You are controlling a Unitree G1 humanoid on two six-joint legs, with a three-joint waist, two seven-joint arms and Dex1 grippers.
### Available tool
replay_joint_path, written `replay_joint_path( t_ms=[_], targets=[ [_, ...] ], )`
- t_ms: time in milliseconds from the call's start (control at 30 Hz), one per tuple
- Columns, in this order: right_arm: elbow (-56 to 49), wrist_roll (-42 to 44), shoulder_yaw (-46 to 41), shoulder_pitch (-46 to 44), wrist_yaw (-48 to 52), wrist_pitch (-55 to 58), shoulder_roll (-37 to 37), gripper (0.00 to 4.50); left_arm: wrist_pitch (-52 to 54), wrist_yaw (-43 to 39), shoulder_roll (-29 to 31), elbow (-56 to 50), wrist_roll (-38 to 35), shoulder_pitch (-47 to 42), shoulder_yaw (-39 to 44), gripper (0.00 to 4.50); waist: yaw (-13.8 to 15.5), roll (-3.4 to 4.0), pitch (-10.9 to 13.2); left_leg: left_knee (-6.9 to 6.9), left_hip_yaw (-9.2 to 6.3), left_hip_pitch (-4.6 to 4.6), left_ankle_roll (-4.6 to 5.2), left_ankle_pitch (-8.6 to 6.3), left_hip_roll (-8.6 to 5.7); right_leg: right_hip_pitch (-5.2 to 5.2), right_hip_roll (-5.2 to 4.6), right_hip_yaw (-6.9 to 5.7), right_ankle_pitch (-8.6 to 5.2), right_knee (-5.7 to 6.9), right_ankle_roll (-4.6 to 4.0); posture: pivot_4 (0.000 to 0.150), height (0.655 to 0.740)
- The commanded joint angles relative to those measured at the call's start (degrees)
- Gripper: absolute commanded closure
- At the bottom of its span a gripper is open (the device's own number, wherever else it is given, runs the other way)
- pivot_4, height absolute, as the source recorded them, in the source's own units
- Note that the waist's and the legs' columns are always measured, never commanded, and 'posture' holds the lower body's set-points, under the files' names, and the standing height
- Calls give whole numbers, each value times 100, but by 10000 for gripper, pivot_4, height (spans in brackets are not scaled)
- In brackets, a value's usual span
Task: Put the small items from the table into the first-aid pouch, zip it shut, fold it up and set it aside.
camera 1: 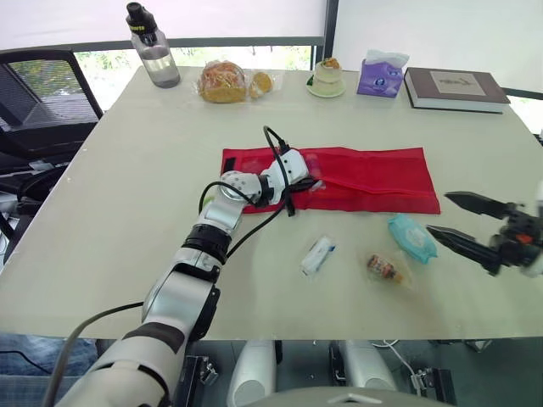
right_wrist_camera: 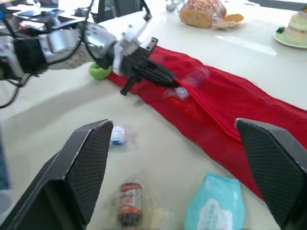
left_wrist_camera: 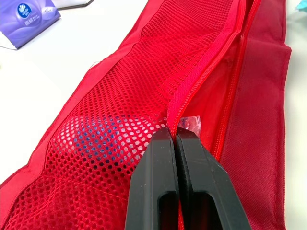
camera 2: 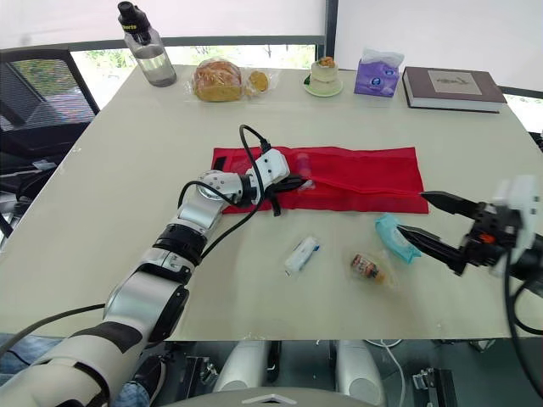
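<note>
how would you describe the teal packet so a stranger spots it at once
Start at the long red pouch spread across the table. Three loose items lie on its near side; the teal packet is the one farthest to the robot's right, blue-green, unlike the white packet and the small brown item.

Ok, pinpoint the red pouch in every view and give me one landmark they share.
Left eye view: pouch flat at mid-table, stretched side to side.
Right eye view: the same, mid-table.
Left wrist view: close up, mesh and zipper just past the shut left gripper.
Right wrist view: red strip past the open right gripper.
Shared landmark: the left gripper, tips at the pouch's zipper.
</note>
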Motion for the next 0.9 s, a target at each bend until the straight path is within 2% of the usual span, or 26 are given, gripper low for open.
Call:
replay_joint_path(
  t_ms=[33,267,500,800,900],
  targets=[
    [-47,428,-682,103,381,111,-399,1040,-94,-68,85,28,-38,-87,99,45000,-4,0,0,0,0,0,0,0,0,0,0,0,0,0,0,1500,7400],
    [99,464,-921,309,747,136,-796,1040,-164,-129,107,138,-21,-148,96,45000,3,-1,0,-1,-2,-1,0,0,0,0,0,-1,0,-3,0,1500,7400],
    [-137,133,-379,285,651,-184,-652,1040,-162,-146,113,89,-34,-130,104,45000,0,-1,0,0,-1,-1,0,0,0,0,0,-1,-1,-2,2,1500,7400],
    [-331,-1477,1851,-237,82,-813,-730,1040,-119,-166,52,6,-17,-127,74,45000,0,0,0,3,-2,-1,0,0,0,0,1,-1,-2,-1,3,1500,7400],
    [-110,-2108,3276,-1157,102,-918,-593,1040,-100,-172,14,11,-13,-162,65,45000,-24,-1,0,3,-1,-1,0,0,0,-1,1,-2,-1,-1,2,1500,7400]
  ],
)
